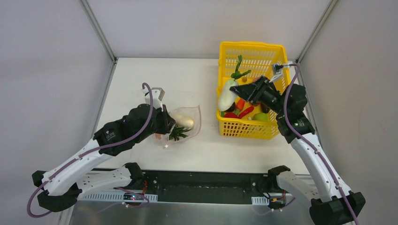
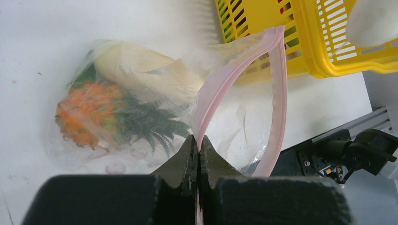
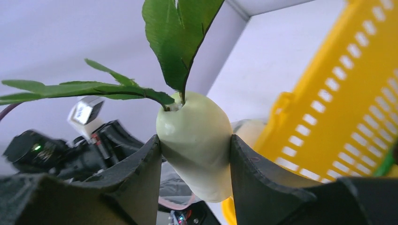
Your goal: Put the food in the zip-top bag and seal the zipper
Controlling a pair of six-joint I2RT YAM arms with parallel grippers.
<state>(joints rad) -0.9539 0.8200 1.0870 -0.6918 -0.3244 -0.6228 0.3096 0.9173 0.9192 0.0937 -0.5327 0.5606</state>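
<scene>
On white table (image 1: 187, 75), yellow basket (image 1: 244, 132) near zip-top bag (image 1: 195, 119), pale walls (image 1: 197, 23) around

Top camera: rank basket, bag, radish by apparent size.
1. Basket: clearly the largest.
2. Bag: covers more area than the radish.
3. Radish: smallest by area. It hangs above the basket, nearer the camera, so it may look bigger than it is; its gap to the bag is unsure.

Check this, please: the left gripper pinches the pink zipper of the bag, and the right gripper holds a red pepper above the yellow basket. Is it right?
Not fully. The right gripper holds a white radish, not a red pepper, as the right wrist view shows. The rest is correct.
</scene>
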